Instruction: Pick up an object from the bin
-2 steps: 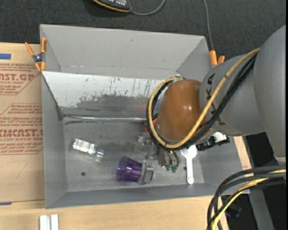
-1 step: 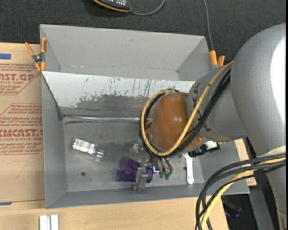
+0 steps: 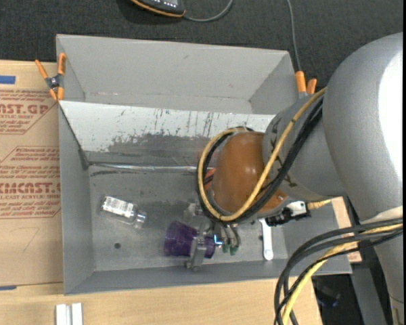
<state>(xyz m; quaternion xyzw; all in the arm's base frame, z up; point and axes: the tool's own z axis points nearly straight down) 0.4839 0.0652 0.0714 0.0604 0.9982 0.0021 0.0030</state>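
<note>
My gripper [image 3: 204, 246] is low near the bin's front wall, under the orange-covered wrist. A purple cup-shaped thing [image 3: 178, 240] lies on its side on the bin floor, directly left of the gripper and touching or nearly touching it. A small green thing [image 3: 231, 249] peeks out just right of the gripper. The wrist hides part of what lies beneath it.
A small clear bottle [image 3: 122, 210] lies on the floor at the left, well apart from the gripper. A white stick-like thing [image 3: 266, 242] lies near the front right corner. The arm and its cables cover the bin's right side.
</note>
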